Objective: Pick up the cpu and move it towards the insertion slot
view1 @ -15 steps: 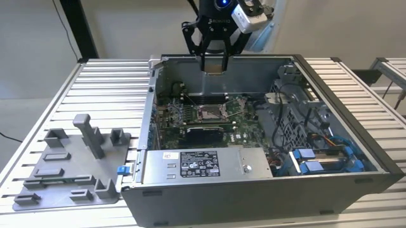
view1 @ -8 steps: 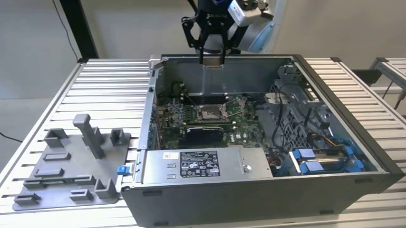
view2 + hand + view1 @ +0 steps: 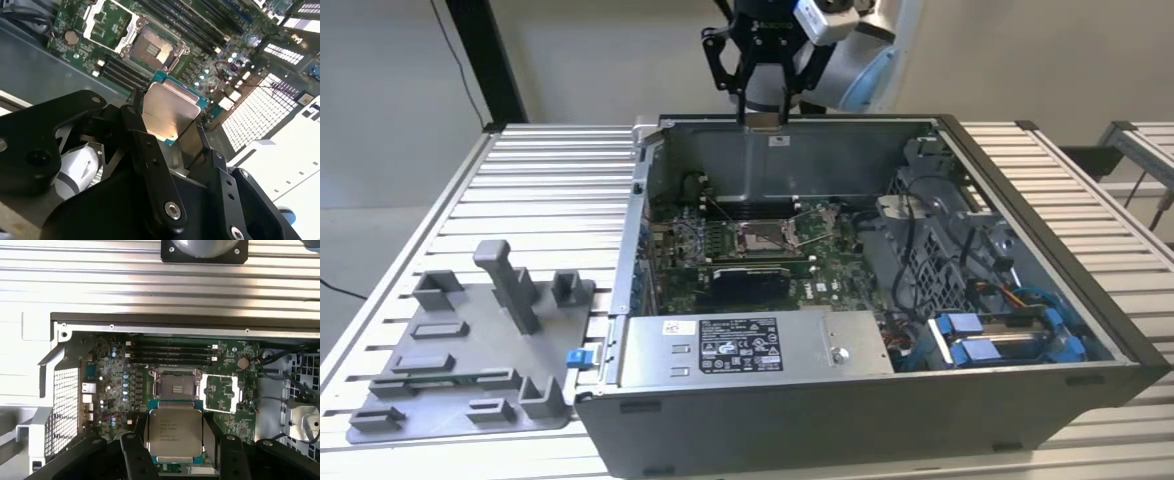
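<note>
The fingers [image 3: 137, 125] are closed on two opposite edges of the cpu [image 3: 173, 432], holding it flat in the air above the open computer case [image 3: 854, 420]. The insertion slot [image 3: 175, 388] lies well below it on the green board. The chip looks light, thin and stiff. Its metal lid is probably slippery and its underside likely fragile, so an edge hold like this one suits it.

End effector [image 3: 763, 112] gripping cpu [image 3: 763, 122], above open case [image 3: 841, 160]
</note>
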Motion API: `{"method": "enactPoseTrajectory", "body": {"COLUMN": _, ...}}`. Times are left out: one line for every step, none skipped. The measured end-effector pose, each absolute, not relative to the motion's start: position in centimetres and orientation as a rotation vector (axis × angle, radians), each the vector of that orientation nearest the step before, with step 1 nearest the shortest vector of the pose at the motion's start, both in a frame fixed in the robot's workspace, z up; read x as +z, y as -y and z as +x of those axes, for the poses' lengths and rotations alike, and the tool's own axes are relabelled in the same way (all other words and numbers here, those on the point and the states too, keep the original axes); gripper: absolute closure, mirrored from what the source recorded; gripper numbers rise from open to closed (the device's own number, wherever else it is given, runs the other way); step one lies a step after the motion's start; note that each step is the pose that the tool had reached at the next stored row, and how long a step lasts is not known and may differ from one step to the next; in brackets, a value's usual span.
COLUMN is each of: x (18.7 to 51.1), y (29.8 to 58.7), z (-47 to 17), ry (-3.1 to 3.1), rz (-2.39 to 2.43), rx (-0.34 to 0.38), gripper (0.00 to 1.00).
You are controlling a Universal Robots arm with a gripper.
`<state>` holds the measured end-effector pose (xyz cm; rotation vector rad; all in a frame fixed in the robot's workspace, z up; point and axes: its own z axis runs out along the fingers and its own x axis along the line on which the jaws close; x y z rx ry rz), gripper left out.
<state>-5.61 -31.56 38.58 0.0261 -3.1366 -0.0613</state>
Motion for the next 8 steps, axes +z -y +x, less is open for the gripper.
{"method": "enactPoseTrajectory", "body": {"x": 38.6, "y": 31.3, "z": -5.6, "ry": 3.137, "rz": 0.027, "rx": -0.061, "gripper": 1.0}}
{"method": "enactPoseTrajectory", "body": {"x": 38.5, "y": 31.0, "z": -5.6, "ry": 3.137, "rz": 0.027, "rx": -0.061, "gripper": 1.0}}
{"method": "enactPoseTrajectory", "body": {"x": 38.5, "y": 30.8, "z": -5.6, "ry": 3.137, "rz": 0.027, "rx": -0.061, "gripper": 1.0}}
{"method": "enactPoseTrajectory", "body": {"x": 38.5, "y": 30.6, "z": -5.6, "ry": 3.137, "rz": 0.028, "rx": -0.061, "gripper": 1.0}}
{"method": "enactPoseTrajectory", "body": {"x": 38.5, "y": 30.3, "z": -5.6, "ry": 3.137, "rz": 0.028, "rx": -0.061, "gripper": 1.0}}
{"method": "enactPoseTrajectory", "body": {"x": 38.5, "y": 30.2, "z": -5.6, "ry": 3.137, "rz": 0.028, "rx": -0.061, "gripper": 1.0}}
{"method": "enactPoseTrajectory", "body": {"x": 38.5, "y": 30.2, "z": -5.6, "ry": 3.137, "rz": 0.028, "rx": -0.061, "gripper": 1.0}}
{"method": "enactPoseTrajectory", "body": {"x": 38.5, "y": 30.2, "z": -5.6, "ry": 3.137, "rz": 0.028, "rx": -0.061, "gripper": 1.0}}
